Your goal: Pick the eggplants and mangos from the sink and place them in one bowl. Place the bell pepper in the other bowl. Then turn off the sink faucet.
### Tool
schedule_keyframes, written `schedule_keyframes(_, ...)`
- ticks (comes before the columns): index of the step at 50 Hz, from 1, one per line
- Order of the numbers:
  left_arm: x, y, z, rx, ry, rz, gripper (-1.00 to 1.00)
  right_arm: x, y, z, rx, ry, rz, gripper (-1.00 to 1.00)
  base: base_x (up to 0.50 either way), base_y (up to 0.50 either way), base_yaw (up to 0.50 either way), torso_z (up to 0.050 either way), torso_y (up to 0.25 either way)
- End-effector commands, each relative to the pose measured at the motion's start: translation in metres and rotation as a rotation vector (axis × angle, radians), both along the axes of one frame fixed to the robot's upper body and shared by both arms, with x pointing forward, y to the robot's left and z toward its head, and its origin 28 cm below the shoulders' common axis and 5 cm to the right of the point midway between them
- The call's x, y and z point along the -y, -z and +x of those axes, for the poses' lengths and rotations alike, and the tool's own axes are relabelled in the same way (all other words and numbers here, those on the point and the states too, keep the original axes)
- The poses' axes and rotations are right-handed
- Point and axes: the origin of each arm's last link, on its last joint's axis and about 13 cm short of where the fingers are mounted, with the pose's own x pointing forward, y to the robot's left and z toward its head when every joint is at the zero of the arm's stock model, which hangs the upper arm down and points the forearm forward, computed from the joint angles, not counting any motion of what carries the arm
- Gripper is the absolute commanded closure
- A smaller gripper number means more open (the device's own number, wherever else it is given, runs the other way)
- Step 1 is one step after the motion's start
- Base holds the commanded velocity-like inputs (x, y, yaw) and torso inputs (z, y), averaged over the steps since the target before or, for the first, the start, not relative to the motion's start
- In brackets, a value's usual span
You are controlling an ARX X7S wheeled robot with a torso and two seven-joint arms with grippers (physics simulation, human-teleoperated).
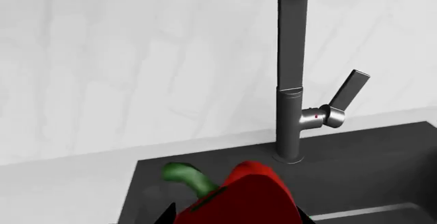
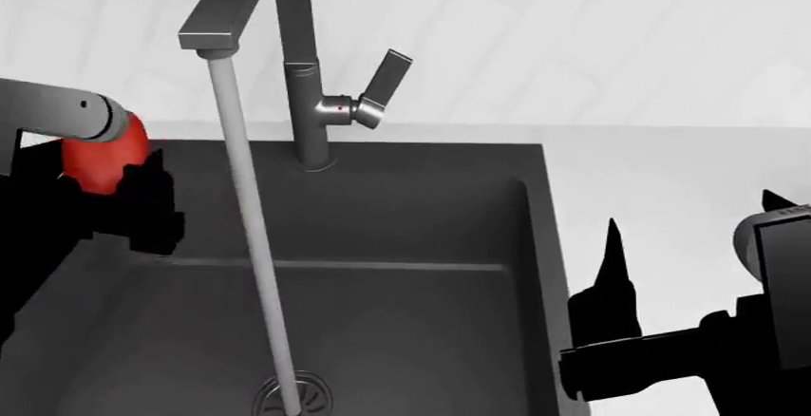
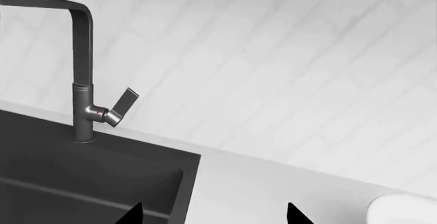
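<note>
So, left gripper (image 2: 121, 193) is closed on the bell pepper (image 1: 240, 198), holding it up over the left rim of the sink (image 2: 419, 207); in the left wrist view the red body fills the gap between the black fingers and the green stem (image 1: 189, 177) sticks out toward the back wall. In the head view only a red patch of the pepper shows, tucked between the grey arm link and the black gripper body. Right gripper (image 3: 213, 215) holds nothing, jaws spread wide, two black fingertips (image 3: 293, 213) well apart, sitting over the white counter (image 2: 659, 198) just beside the sink's right rim. Sink faucet (image 2: 299, 65) stands at the back edge with its side lever (image 2: 384, 79) tilted up and to the right, red dot visible at its base. Water stream (image 2: 254, 245) runs from the square spout down to the round slotted drain (image 2: 294, 399). Basin otherwise shows bare dark grey. A white rounded object (image 3: 402, 211) sits at the edge of the right wrist view; can't tell what it is.
</note>
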Motion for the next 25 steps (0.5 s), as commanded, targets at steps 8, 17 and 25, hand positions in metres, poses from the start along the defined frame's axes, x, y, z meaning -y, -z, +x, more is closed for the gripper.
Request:
schedule_keyframes(8, -0.014, -0.028, -0.046, 0.143, 0.041, -0.051, 1.00, -0.004, -0.006, 0.003, -0.007, 0.004, -0.013, -1.00, 0.00, 0.00, 0.00, 0.000, 0.000)
schedule_keyframes(17, -0.012, -0.026, -0.045, 0.138, 0.049, -0.063, 1.00, -0.007, -0.001, 0.007, -0.020, 0.014, 0.018, -1.00, -0.23, 0.00, 0.00, 0.000, 0.000)
schedule_keyframes(25, -0.014, -0.030, -0.050, 0.141, 0.045, -0.077, 1.00, -0.004, 0.000, 0.003, -0.012, 0.030, 0.026, -1.00, -0.33, 0.00, 0.00, 0.000, 0.000)
